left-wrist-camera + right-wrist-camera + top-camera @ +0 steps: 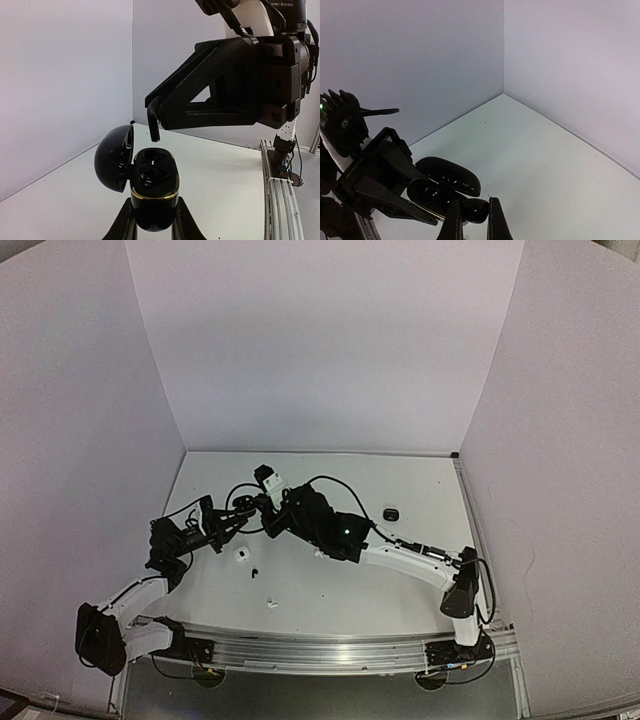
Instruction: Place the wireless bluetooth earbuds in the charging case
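Left end effector (pixel 152 226) gripping open case (pixel 154 186), earbud (pixel 153 125) above

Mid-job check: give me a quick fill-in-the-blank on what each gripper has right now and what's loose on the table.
1. The left gripper is shut on the black charging case, whose lid stands ____.
2. The right gripper pinches a ____ earbud, stem down, just above that case.
3. On the table, the loose earbud closest to its near edge is ____.
Missing words: open; black; white.
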### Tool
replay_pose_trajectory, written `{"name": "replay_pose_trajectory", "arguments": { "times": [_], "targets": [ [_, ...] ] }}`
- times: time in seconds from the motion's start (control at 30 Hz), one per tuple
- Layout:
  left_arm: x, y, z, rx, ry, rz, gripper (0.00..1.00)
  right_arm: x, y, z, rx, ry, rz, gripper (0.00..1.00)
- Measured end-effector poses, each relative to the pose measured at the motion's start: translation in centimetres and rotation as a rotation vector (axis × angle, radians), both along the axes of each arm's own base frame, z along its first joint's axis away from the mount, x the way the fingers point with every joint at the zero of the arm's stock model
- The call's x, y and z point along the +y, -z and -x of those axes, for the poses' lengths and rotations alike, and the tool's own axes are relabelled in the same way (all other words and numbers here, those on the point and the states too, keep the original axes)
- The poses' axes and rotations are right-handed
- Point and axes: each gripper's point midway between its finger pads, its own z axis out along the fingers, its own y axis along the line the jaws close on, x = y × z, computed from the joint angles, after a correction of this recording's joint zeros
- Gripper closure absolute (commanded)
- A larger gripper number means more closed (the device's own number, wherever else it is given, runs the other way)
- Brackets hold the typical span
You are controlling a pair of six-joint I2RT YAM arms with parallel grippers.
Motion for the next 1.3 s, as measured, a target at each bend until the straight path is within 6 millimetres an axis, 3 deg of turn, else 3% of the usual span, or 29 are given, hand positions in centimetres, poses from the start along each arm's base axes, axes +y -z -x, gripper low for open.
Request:
{"name": "replay_pose_trajectory", "arguments": {
  "times": [0.4,0.67,1.3],
  "targets": [
    [0.0,0.1,0.0,0.004,0.0,-0.004,1.0,0.6,-1.3,0.7,0.002,-0.049,-0.029,1.0],
    [-0.1,-0.2,-0.2,-0.001,0.001,-0.004,1.0,1.0,0.0,0.6,0.015,-0.053,-0.003,1.0],
    [-0.3,0.1,-0.1,-0.007,0.011,-0.017,1.0,1.4,0.5,0.0,-0.001,-0.042,0.017,1.0]
  ]
}}
